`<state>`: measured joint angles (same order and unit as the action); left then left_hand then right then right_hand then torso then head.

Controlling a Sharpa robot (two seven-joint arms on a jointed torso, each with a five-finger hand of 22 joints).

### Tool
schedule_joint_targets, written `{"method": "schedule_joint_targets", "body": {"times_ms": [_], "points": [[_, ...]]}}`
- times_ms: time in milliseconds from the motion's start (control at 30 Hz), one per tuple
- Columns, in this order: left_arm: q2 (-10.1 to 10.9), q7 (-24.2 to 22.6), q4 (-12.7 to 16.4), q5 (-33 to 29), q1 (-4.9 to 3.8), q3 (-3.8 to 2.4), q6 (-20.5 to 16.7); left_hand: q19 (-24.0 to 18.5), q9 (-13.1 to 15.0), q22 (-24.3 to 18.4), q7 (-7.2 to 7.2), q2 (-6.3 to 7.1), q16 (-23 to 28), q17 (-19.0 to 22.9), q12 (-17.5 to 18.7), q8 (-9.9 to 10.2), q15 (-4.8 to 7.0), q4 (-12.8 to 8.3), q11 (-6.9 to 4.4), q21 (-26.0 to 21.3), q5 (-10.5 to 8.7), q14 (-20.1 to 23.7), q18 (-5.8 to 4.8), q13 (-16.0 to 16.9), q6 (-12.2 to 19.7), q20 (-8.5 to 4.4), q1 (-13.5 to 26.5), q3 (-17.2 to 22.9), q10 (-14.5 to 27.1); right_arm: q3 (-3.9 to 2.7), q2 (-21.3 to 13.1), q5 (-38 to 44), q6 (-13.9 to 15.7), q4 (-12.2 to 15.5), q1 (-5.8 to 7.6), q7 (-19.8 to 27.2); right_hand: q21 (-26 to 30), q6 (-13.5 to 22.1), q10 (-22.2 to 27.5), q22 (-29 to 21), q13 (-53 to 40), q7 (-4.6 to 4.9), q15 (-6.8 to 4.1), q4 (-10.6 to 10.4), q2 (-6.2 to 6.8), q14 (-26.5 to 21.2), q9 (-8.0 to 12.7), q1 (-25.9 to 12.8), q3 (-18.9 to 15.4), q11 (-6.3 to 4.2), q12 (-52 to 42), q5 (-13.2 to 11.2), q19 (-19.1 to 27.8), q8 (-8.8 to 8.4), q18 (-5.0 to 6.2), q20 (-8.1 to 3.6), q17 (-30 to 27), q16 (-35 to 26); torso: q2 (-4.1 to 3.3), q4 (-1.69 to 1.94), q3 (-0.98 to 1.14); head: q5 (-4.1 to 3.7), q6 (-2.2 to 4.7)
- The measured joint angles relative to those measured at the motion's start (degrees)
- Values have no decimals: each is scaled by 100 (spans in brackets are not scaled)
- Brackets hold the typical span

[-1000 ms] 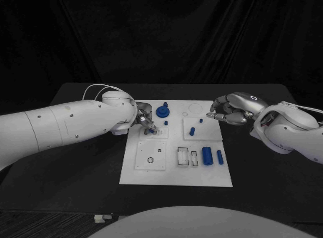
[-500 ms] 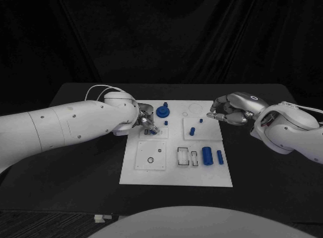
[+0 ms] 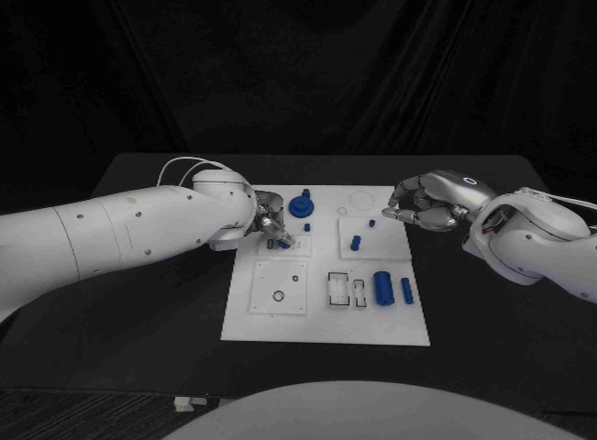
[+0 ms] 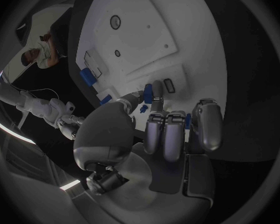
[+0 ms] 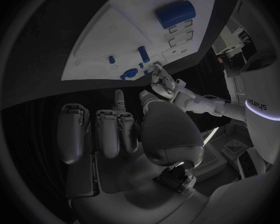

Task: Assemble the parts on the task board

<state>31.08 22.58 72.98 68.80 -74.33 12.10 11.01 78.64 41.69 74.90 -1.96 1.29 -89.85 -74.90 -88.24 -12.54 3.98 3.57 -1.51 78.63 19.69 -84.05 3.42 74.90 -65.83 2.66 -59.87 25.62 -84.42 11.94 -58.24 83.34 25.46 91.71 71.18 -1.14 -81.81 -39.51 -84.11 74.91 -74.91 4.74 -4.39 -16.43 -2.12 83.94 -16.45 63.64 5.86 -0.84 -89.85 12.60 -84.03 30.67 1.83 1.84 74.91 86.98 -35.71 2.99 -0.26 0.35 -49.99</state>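
The white task board [image 3: 325,321] lies mid-table. My left hand [image 3: 268,225] hovers over the board's upper left square and pinches a small blue peg [image 3: 282,243] at its fingertips. In the left wrist view the blue peg [image 4: 148,92] stands between the thumb and a finger of my left hand [image 4: 168,132], just above the board [image 4: 134,40]. My right hand [image 3: 428,203] hangs at the board's upper right edge with fingers curled in and nothing in them; the right wrist view shows the same of the right hand [image 5: 118,129].
A blue gear-like part [image 3: 300,206], a short peg [image 3: 355,243] and a tiny stud [image 3: 372,222] stand on the upper board. A thick blue cylinder [image 3: 381,288] and a thinner one [image 3: 406,290] lie at lower right beside empty slots [image 3: 337,288].
My left hand has shifted slightly over the upper left square, and the blue peg now shows more plainly at its fingertips. The right hand has stayed put.
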Motion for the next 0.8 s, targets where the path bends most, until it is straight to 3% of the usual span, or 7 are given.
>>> {"method": "schedule_joint_targets", "body": {"times_ms": [800], "points": [[-31,-46,-37,-3,33,-5,-89,0,6,0,-10,8,0,-5,21,28,0,0,-9,0,-22,0,12,0,-8,0,7,0,9,0,-1,0,-2,-3,0,-8,0,0,0,-1,0,0,0,0,0,0,8,0,0,0,0,0,0,0,-1,0,0,-20,2,1,-3,4,0]]}}
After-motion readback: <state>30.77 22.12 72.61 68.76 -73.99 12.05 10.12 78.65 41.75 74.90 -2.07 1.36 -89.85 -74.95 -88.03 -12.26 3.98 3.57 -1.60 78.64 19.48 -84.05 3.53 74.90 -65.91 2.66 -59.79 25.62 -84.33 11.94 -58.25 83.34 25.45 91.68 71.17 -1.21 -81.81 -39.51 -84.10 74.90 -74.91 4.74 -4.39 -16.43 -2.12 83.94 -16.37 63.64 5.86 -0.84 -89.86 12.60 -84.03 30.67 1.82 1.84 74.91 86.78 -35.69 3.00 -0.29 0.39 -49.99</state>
